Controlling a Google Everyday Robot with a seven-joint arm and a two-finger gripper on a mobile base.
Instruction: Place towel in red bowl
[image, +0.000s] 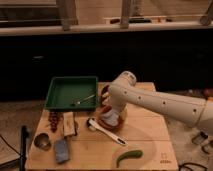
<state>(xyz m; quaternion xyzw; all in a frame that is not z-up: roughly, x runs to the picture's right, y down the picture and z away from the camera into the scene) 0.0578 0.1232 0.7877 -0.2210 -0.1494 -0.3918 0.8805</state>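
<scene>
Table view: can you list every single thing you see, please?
Wooden table: one, light brown, centre.
Plastic tray: one, green, table's back left.
Metal utensil: one, silvery, inside tray.
Red bowl: one, reddish, mid-table.
Pale towel: one, bluish-white, at bowl, under gripper.
Long brush: one, white, before bowl.
Curved vegetable: one, green, front edge.
Metal cup: one, grey, front left.
Folded cloth: one, blue-grey, beside cup.
Small block: one, tan, left side.
Lumpy cluster: one, dark brown, beside block.
Robot arm: one, white, reaching from right.
Gripper: one, colour unclear, above red bowl.

Wooden table (150, 136): green tray (59, 98), pincer (111, 115) above.
</scene>
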